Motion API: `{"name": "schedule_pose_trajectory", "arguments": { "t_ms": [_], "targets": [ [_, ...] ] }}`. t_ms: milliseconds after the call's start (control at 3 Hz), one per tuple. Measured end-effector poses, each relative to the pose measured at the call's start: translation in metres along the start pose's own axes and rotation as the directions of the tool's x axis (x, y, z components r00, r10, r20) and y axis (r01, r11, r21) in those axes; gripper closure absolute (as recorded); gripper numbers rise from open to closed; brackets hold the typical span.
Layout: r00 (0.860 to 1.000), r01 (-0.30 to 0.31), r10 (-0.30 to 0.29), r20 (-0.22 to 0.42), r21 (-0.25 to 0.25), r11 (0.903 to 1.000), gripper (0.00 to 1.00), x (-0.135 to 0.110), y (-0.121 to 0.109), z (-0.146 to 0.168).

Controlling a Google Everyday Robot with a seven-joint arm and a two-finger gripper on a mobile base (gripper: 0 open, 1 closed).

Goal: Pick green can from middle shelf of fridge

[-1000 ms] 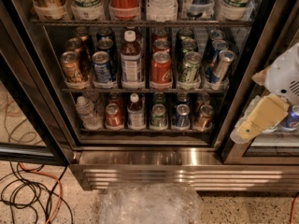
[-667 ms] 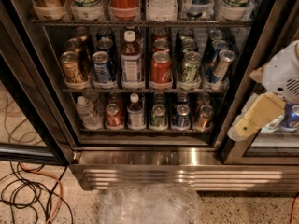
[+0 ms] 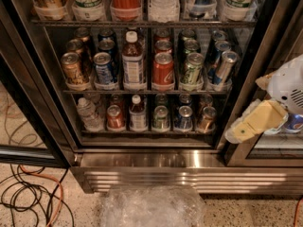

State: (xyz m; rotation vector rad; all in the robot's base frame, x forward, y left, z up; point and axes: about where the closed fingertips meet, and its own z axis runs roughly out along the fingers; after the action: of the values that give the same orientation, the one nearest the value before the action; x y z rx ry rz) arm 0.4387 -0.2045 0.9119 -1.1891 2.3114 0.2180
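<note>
My pale yellow gripper [image 3: 242,130] hangs at the frame's right edge, well apart from the green drinks can [image 3: 191,70] at centre.

Fridge [image 3: 142,167] opening is free at the front, no glass across the middle shelf [image 3: 142,92]. Green can [image 3: 192,70] stands in the front row w/ its front face clear, but the sides are tight: red can [image 3: 163,71] just beside it on one side, slim blue can [image 3: 222,66] just beside it on the other, more cans right behind. Some headroom betw. can tops and the upper shelf [image 3: 142,22]. Gripper [image 3: 239,132] sits low at the right, outside the opening, w/ the dark door post [image 3: 244,79] betw. it and the can row. Floor in front: crumpled plastic [image 3: 151,206] in the middle, cables [image 3: 28,197] off to the left
</note>
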Motion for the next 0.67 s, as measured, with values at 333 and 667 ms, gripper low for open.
{"name": "schedule_pose_trajectory", "arguments": {
  "t_ms": [333, 667],
  "targets": [
    [0.981, -0.085, 0.083, 0.178, -0.002, 0.9964, 0.00, -0.019, 0.004, 0.019],
    [0.959, -0.123, 0.110, 0.263, 0.032, 0.9919, 0.00, -0.039, -0.007, 0.013]
  ]
}}
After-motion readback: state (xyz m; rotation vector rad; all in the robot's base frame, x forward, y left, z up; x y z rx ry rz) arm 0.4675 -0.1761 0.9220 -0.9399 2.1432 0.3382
